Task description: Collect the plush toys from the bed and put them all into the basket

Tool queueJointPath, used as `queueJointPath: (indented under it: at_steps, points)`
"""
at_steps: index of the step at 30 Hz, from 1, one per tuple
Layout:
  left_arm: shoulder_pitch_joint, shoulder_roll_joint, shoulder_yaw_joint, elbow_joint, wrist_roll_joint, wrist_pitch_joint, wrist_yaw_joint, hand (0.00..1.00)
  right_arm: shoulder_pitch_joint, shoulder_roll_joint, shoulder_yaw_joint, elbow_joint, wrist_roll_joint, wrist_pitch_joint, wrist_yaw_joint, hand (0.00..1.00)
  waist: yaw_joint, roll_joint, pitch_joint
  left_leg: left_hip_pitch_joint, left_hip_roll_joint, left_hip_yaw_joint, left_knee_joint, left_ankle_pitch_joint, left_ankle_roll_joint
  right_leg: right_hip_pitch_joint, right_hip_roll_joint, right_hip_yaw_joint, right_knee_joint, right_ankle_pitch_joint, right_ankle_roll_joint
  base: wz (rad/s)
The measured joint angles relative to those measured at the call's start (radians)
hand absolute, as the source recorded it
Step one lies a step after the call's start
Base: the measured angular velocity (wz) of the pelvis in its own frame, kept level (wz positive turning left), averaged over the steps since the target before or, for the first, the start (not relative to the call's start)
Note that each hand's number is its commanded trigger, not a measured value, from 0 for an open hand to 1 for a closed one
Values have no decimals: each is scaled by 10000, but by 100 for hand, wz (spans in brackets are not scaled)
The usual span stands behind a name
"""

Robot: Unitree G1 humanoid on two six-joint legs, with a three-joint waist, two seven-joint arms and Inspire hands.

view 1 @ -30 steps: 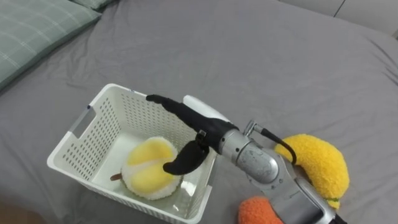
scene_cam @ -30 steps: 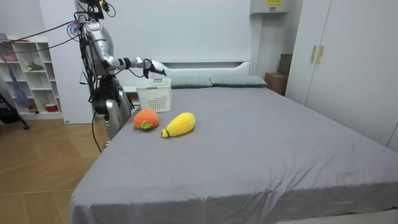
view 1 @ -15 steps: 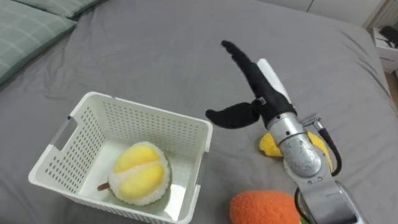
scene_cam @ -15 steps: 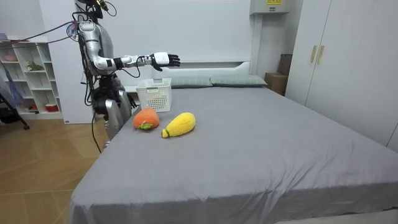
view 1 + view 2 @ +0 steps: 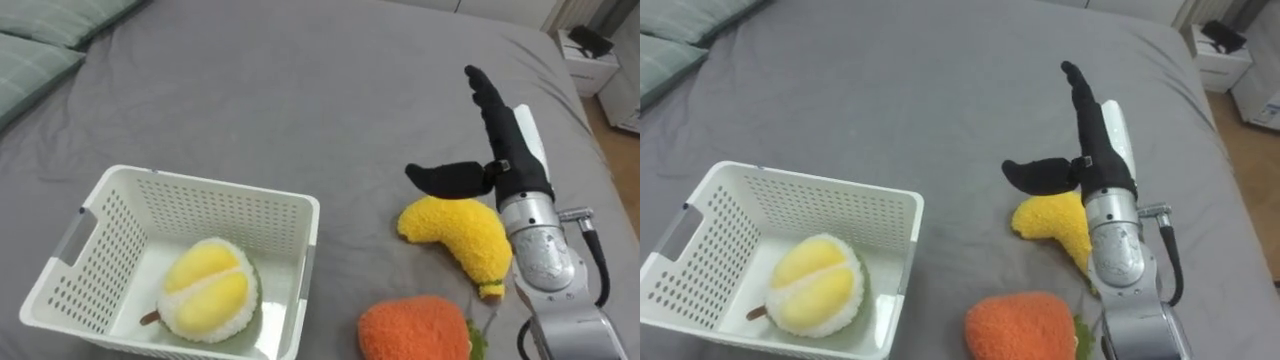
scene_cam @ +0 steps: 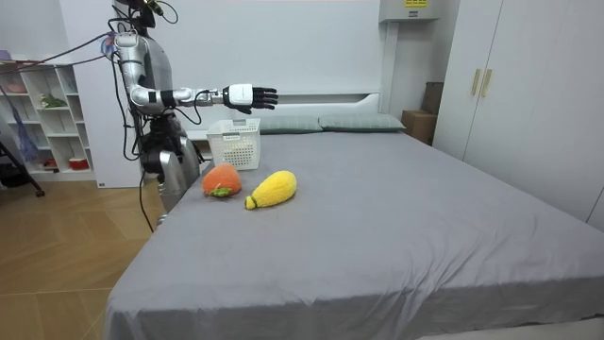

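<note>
The right hand (image 5: pixel 505 150) has swung out of the white basket (image 5: pixel 200 215) and away to the right, and now it hovers over the yellow plush toy (image 5: pixel 465 235), holding nothing. Its fingers are stretched out straight and the thumb is splayed wide to the left. The room view shows the same thing, with the arm held level and the hand (image 6: pixel 247 94) flat above the grey bed (image 5: pixel 250 90).

One toy is home: the durian plush (image 5: pixel 205 290) sits on the basket floor. The yellow toy lies on the sheet just under the thumb, and the orange plush toy (image 5: pixel 415 328) is nearer, between it and the basket's right wall.

This looks like the start of the second pick. The hand needs to drop straight down and curl around the yellow toy's thick middle, then carry it left over the rim.

There is plenty of bare sheet on the far side and to the left. The bed's right edge runs close beside the arm, and the orange toy crowds the near side, so a sloppy grab could nudge either plush. The basket's right rim stands high enough that the lift has to clear it.
</note>
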Motion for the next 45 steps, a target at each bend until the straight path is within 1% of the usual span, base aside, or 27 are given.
queueJointPath:
  at_steps: [3, 6, 8, 11, 14, 17, 19, 21, 23, 27, 29, 30, 33, 34, 36, 39, 43, 44, 45]
  points:
    - [-40, 8, 175, 0, -7, 1, -31, 0, 0, -11, -256, 292, -6, -13, -20, 0, -22, -61, -5, 7, -1, 4, 0, 0, 0, 5, 4, 8, -3, 0, 0, 0]
    - [-89, 13, 346, 0, -2, -3, -55, 0, 0, -62, -443, 673, -2, -13, -31, 0, -36, -160, 51, -22, -2, 1, 1, -2, 0, 5, 4, 3, -6, 0, 0, 0]
    - [-65, 10, 355, 1, 1, -1, -66, 0, 57, -66, -529, 770, 15, -13, -35, 0, -79, -177, 61, -26, -4, 1, 4, -5, 3, 5, 2, 1, -7, 1, 1, 0]
    - [-46, 16, 354, 1, -14, 7, -64, 0, 197, -82, -688, 981, -9, -45, -172, 0, -121, -172, 65, -28, -8, -10, 20, -11, 10, -7, -14, -77, -8, 1, 2, 0]
    - [-40, 18, 348, -3, -7, 20, -53, 0, 193, -106, -818, 1857, -6, -51, -288, 0, -164, -161, 72, -37, -8, -3, 30, -12, 12, 4, -20, -71, -6, 2, 3, 0]
    - [63, 19, 327, -17, -5, 23, -26, 0, 192, -132, -825, 2472, 39, -41, -287, 0, -258, -103, 91, -36, -8, -14, 21, -12, 12, -7, -21, -88, -3, 2, 3, 0]
    - [109, 34, 344, -16, 13, 23, -15, 0, 180, -210, -909, 3046, 40, -63, -286, 0, -262, -92, 86, -29, -9, -17, 14, -11, 12, -5, -20, -90, 0, 2, 3, 0]
    - [145, 40, 346, -17, 9, 20, -9, 0, 174, -236, -1120, 3698, 144, -48, -286, 0, -231, -91, 84, -23, -10, -17, 14, -9, 12, -7, -20, -97, -2, 1, 3, 0]
    - [185, 40, 346, -35, 12, 28, -4, 0, 169, -284, -1137, 4051, 216, -48, -284, 0, -229, -105, 79, -23, -10, -17, 17, -9, 11, -10, -19, -100, -4, 1, 3, 0]
    - [341, 43, 376, -265, 14, 33, -18, 0, 66, -416, -1140, 4811, 257, -41, -279, 0, -160, -205, 34, -24, -12, -34, 12, -8, 11, 2, -20, -115, -10, 1, 3, 0]
    - [372, 40, 556, -263, 10, 48, -39, 0, -180, -441, -1144, 5371, 317, -40, -279, 0, -135, -248, 42, -4, -12, -38, 17, -8, 11, 41, -19, -118, -21, 1, 3, 0]
    - [390, 39, 669, -249, 11, 49, -38, 0, -244, -483, -1146, 5713, 495, -62, -284, 0, -58, -261, 57, 38, -14, -50, 13, -11, 12, 109, -19, -127, -35, 1, 3, 0]
    - [425, 86, 737, -210, 20, 48, -20, 0, -311, -599, -1147, 6626, 735, -55, -283, 0, 101, -283, 60, 69, -25, -127, 14, -13, 13, 148, -31, -169, -30, 1, 3, 7]
    - [464, 99, 737, -210, 40, 48, -20, 0, -320, -618, -1147, 6761, 737, -58, -283, 0, 113, -283, 61, 57, -29, -147, 19, -13, 13, 150, -36, -201, -27, 1, 3, 10]
    - [655, 192, 738, -132, 117, 47, -18, 0, -555, -702, -1154, 7597, 737, -63, -285, 0, 154, -256, 67, 39, -33, -200, 54, -12, 13, 173, -47, -319, -12, 1, 4, 8]
    - [783, 279, 742, 12, 115, 52, -19, 0, -584, -821, -1166, 8310, 823, -64, -291, 0, 258, -223, 75, -45, -48, -304, 85, -12, 13, 168, -53, -388, -13, 0, 4, 9]
    - [918, 278, 739, 11, 111, 67, -28, 0, -592, -830, -1167, 8605, 832, -66, -354, 0, 282, -150, 86, -147, -59, -411, 127, -9, 9, 145, -58, -464, -17, 0, 4, 10]
    - [921, 279, 739, 11, 110, 67, -31, 0, -595, -835, -1167, 8629, 833, -67, -409, 0, 279, -135, 81, -220, -73, -496, 165, -5, 5, 128, -65, -539, -28, 0, 4, 18]
    - [894, 280, 729, 9, 107, 67, -31, 0, -630, -837, -1166, 8684, 841, -83, -444, 0, 277, -108, 98, -259, -84, -568, 208, -4, 5, 132, -70, -629, -36, -1, 5, 18]
